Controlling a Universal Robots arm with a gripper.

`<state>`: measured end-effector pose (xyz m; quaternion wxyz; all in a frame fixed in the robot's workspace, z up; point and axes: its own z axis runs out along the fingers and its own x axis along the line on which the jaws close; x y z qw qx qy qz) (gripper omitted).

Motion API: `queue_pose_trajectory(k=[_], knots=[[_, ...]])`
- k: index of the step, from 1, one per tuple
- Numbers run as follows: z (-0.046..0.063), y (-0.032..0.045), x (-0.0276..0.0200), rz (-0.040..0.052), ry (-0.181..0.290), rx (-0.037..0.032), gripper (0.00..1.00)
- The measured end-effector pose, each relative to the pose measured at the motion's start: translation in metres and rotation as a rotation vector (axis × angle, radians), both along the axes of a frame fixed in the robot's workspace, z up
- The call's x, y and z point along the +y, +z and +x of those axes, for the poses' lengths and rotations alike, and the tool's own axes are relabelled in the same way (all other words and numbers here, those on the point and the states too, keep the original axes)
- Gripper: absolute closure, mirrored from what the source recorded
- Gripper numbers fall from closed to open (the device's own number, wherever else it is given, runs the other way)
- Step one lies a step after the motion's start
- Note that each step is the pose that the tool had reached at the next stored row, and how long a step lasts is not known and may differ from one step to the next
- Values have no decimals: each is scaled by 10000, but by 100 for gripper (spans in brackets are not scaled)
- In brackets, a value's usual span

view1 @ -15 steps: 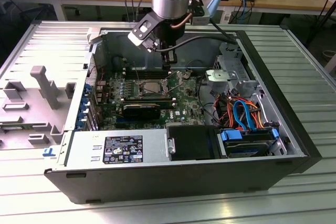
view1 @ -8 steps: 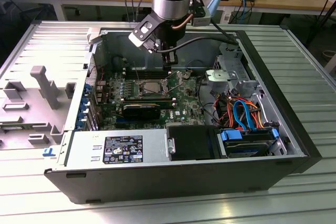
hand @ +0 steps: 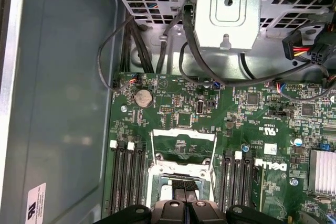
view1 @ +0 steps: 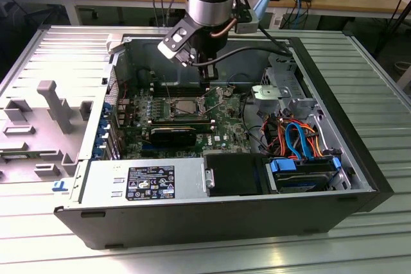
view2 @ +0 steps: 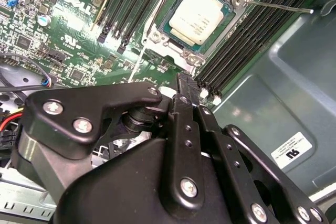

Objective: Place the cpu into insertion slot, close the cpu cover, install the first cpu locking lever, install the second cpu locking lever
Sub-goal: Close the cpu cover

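The cpu (view2: 197,17) lies seated in the slot (view2: 156,36) with the cover (hand: 184,132) hinged open, while the empty gripper (view2: 185,83) hovers just beside it, fingers together, probably to act as one blunt pushing tip.

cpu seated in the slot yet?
Yes: in the second wrist view the cpu lies flat inside the slot, silver top up.
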<state>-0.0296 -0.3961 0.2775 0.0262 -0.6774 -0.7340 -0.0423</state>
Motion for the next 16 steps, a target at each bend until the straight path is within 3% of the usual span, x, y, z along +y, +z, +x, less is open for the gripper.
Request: queue_pose_trajectory(k=[16], knots=[[88, -35, -14, 1, 0, 15, 89]])
